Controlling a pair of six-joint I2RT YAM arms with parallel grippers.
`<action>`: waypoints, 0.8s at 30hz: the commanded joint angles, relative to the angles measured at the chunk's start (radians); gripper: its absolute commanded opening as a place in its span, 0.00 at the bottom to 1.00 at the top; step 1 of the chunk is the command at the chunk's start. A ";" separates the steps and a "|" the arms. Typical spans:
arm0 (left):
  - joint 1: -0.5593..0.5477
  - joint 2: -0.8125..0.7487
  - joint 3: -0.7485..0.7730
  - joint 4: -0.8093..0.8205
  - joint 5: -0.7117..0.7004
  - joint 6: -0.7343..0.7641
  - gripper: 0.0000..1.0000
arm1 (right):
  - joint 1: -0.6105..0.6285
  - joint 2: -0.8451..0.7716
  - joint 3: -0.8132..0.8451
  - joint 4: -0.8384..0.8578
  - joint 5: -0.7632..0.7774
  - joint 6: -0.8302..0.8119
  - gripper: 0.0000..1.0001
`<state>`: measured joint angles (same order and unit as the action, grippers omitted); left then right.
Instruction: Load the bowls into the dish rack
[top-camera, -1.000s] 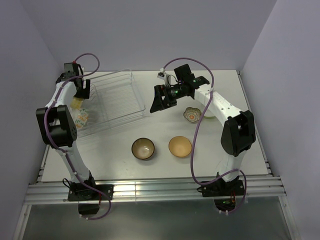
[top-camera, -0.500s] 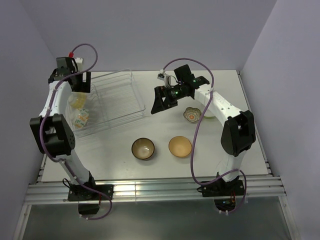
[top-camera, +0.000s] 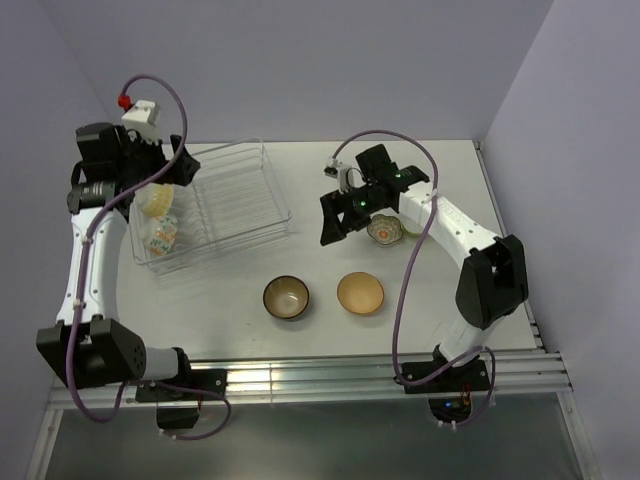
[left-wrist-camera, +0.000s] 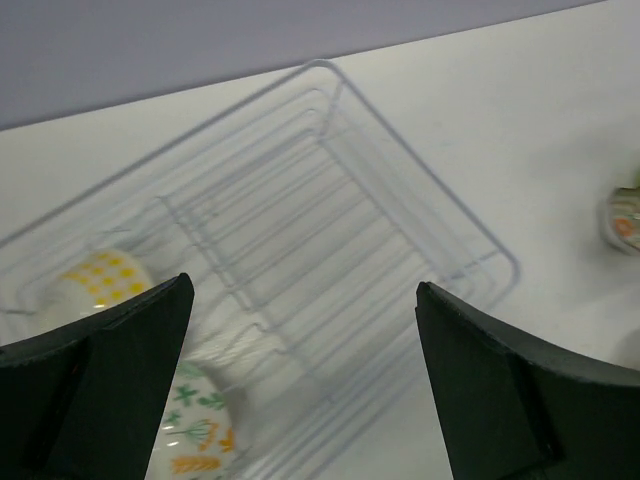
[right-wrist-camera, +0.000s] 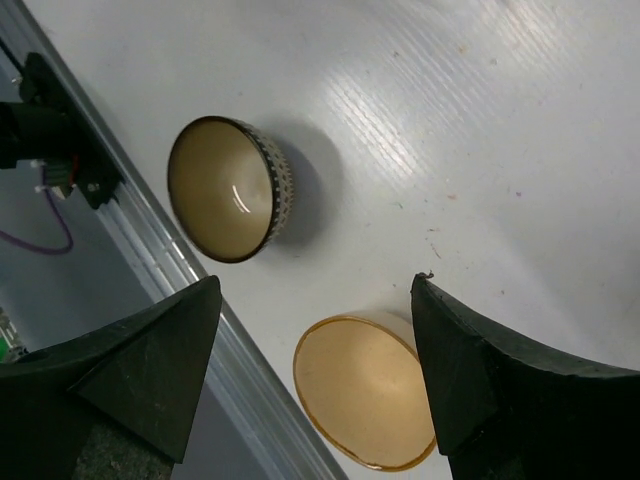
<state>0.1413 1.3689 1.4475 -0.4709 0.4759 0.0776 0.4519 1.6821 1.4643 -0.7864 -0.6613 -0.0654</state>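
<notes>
The clear wire dish rack stands at the back left. It holds two bowls on edge at its left end: white with orange flowers and white with a yellow pattern. My left gripper hovers open and empty above the rack, with both bowls below it. The dark brown bowl and the tan-orange bowl sit at the front centre. My right gripper is open and empty, high above them. The small scalloped bowl sits by the right arm. The lime-green bowl is partly hidden.
The table's front rail runs close to the dark brown and tan-orange bowls. The side walls stand close to both table ends. The scalloped bowl shows at the right edge of the left wrist view.
My left arm has lifted and pulled back from the rack's left end, its gripper now open above the rack. My right gripper has shifted slightly right and nearer the front.
</notes>
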 joint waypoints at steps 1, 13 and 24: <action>0.003 -0.117 -0.131 0.142 0.202 -0.116 0.99 | 0.025 -0.028 -0.060 0.070 0.083 0.031 0.83; 0.000 -0.315 -0.371 0.112 0.247 -0.122 1.00 | 0.286 0.071 -0.096 0.153 0.310 0.121 0.79; -0.002 -0.383 -0.464 0.092 0.256 -0.119 0.99 | 0.398 0.168 -0.072 0.161 0.350 0.101 0.63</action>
<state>0.1406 1.0107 1.0000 -0.3897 0.7025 -0.0422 0.8303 1.8217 1.3437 -0.6456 -0.3294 0.0422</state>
